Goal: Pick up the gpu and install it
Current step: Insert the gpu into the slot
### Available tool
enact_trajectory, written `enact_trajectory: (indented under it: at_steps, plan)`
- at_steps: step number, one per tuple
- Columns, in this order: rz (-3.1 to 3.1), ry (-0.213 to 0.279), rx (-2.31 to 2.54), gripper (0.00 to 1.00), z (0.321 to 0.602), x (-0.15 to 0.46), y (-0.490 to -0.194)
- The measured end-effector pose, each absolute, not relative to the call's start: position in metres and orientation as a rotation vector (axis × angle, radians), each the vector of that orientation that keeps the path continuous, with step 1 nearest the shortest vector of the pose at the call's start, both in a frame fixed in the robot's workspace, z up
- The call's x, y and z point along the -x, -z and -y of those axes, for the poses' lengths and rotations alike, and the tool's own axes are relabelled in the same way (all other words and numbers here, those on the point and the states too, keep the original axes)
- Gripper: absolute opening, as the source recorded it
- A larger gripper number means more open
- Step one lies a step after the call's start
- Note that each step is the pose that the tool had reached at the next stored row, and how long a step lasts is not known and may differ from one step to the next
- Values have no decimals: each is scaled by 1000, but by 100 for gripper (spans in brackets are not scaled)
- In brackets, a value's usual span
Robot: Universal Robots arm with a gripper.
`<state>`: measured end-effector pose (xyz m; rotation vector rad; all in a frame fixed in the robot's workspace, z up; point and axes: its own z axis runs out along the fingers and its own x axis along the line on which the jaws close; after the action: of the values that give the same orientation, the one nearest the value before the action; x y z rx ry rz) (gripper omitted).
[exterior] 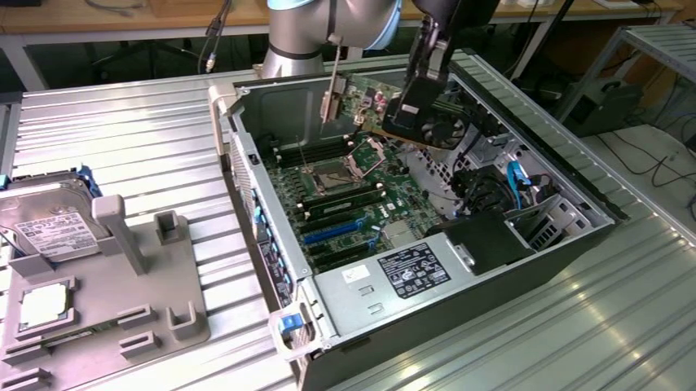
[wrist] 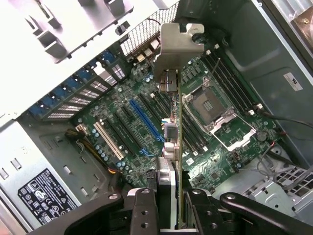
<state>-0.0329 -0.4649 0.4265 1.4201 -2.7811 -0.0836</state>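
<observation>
Pinching the gpu (exterior: pixel 364 96) (held edge-on), the gripper (wrist: pixel 168 200) hangs over the open case's (exterior: pixel 277 106) motherboard (exterior: pixel 342 208).

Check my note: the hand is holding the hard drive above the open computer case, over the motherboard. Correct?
No. The hand holds the gpu, not the hard drive, above the open computer case, over the motherboard. The exterior view shows it: the hard drive sits on the grey fixture at that view's left.

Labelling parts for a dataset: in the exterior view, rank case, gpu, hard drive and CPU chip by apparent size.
1. case
2. gpu and hard drive: alike, and the gpu is raised and partly covered, so unranked
3. CPU chip
</observation>
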Motion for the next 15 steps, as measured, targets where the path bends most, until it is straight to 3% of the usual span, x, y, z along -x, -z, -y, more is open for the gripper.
enact_trajectory:
  at_steps: [15]
  plan:
    - [2685,84,-1590,28,466,33,-427]
